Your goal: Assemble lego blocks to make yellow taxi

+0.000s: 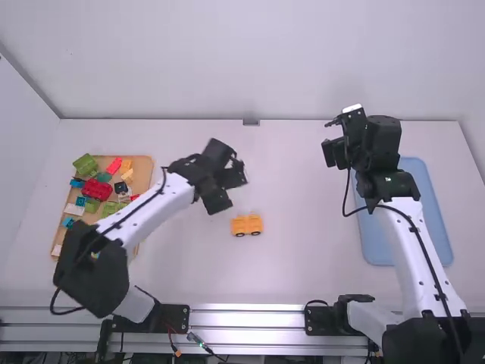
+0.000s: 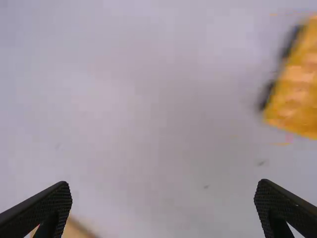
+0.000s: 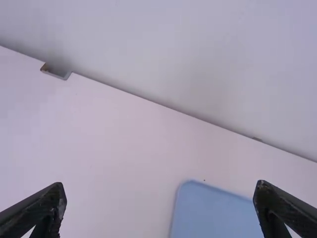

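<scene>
In the high view, the yellow block car (image 1: pixel 247 225) rests on the white table (image 1: pixel 303 262), between the two trays, with dark wheels along its side nearest the camera. The left gripper (image 1: pixel 233 191) is near it, just beyond it and a little to the left, its fingers spread. On the left, the brown tray (image 1: pixel 143 168) is partly covered by the left arm. It holds loose blocks: a green block (image 1: pixel 86 164), a red block (image 1: pixel 96 189), a white block (image 1: pixel 74 209), yellow-orange blocks (image 1: pixel 126 165) and some blue ones (image 1: pixel 68 222). The right gripper (image 1: pixel 331 140) is well apart from the car, toward the table's far edge and beside the far end of the blue tray (image 1: pixel 379 235).

In the left wrist view, the left gripper (image 2: pixel 163 188) is wide open, with nothing between its fingertips. The yellow block car is blurred and cut off by the view's edge, its studded top and dark wheels visible, apart from both fingers. A corner of the brown tray shows beside one finger.

In the right wrist view, the right gripper (image 3: pixel 159 188) is also wide and empty. The blue tray's rounded corner appears beyond the fingers, and a metal bracket (image 3: pixel 56 74) sits at the table's far edge.
</scene>
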